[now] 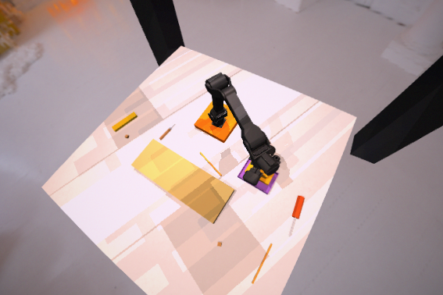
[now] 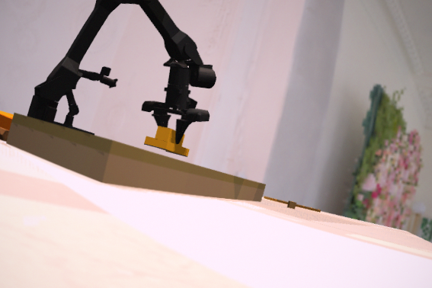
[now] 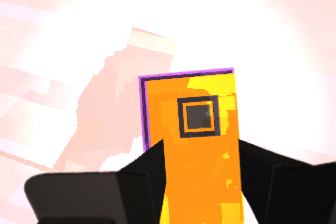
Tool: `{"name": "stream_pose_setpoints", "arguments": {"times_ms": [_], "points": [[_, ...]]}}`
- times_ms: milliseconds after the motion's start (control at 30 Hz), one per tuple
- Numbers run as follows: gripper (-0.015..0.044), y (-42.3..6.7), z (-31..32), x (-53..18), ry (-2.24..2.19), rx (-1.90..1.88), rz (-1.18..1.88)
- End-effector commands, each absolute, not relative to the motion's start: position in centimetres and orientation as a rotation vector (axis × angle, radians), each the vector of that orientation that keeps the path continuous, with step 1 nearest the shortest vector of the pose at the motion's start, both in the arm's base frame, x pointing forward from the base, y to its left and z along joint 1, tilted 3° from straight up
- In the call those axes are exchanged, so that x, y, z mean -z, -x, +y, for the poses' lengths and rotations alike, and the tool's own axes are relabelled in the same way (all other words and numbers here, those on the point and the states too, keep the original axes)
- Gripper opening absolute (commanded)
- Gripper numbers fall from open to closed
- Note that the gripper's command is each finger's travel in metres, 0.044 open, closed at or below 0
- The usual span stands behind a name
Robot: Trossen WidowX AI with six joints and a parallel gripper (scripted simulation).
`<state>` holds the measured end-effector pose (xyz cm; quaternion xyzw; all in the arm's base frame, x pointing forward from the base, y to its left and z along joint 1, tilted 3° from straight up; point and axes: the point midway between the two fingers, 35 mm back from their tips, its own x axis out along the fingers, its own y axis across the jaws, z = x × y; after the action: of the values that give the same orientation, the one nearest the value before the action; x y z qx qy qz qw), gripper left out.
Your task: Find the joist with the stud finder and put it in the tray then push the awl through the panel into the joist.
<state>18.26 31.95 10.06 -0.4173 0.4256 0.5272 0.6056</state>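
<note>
My gripper (image 1: 255,175) (image 2: 172,131) (image 3: 200,200) is shut on the orange stud finder (image 1: 251,168) (image 2: 166,141) (image 3: 200,150). It holds the stud finder just above the purple tray (image 1: 266,189) (image 3: 143,110). In the wrist view the stud finder covers nearly all of the tray; only a purple rim shows at its left and top. The stud finder's square window is dark. The yellow floor panel (image 1: 173,175) (image 2: 100,160) lies to the left of the tray. A screwdriver (image 1: 298,207), with a red handle, lies on the table to the right of the tray.
The arm's orange base plate (image 1: 219,130) is behind the tray. A yellow bar (image 1: 124,121), thin sticks (image 1: 210,163) (image 1: 262,263) (image 1: 167,132) and small cubes (image 1: 126,136) (image 1: 219,243) lie scattered. Black pillars stand beyond the table's far and right edges.
</note>
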Motion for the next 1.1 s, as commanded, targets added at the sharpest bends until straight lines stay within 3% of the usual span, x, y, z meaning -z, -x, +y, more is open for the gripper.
{"name": "stream_pose_setpoints", "arguments": {"times_ms": [0,1067], "points": [[0.0000,-18.3,32.0,-9.4,0.965,-1.219,0.981],[0.0000,-18.5,31.8,-4.5,0.965,-1.219,0.981]]}}
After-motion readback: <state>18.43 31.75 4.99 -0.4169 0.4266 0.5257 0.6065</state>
